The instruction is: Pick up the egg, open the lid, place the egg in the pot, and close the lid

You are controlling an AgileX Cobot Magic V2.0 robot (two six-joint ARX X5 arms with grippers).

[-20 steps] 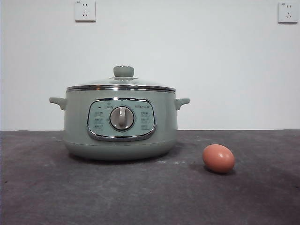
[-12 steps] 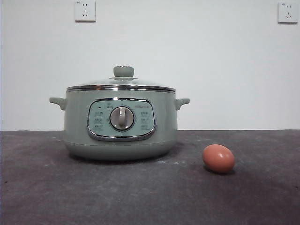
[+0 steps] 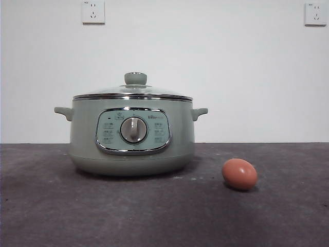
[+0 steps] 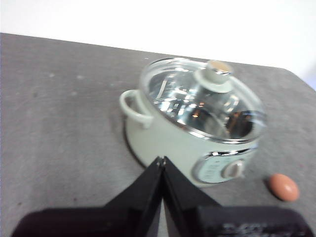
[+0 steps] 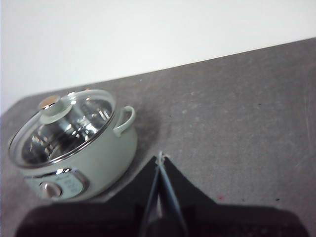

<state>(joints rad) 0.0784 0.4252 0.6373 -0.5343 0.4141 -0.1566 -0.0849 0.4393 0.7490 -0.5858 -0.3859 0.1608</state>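
The sage-green pot (image 3: 132, 135) stands on the dark table with its glass lid (image 3: 134, 90) closed and the pale green knob on top. The brown-orange egg (image 3: 239, 174) lies on the table to the right of the pot, nearer the camera. My left gripper (image 4: 162, 161) is shut and empty, held high and away from the pot (image 4: 190, 126), with the lid (image 4: 202, 98) and the egg (image 4: 284, 187) in its view. My right gripper (image 5: 160, 158) is shut and empty, held high beside the pot (image 5: 74, 143). The egg is out of the right wrist view.
A white wall with two power sockets (image 3: 93, 11) stands behind the table. The grey table top (image 3: 154, 211) stretches around the pot on all sides. Neither arm shows in the front view.
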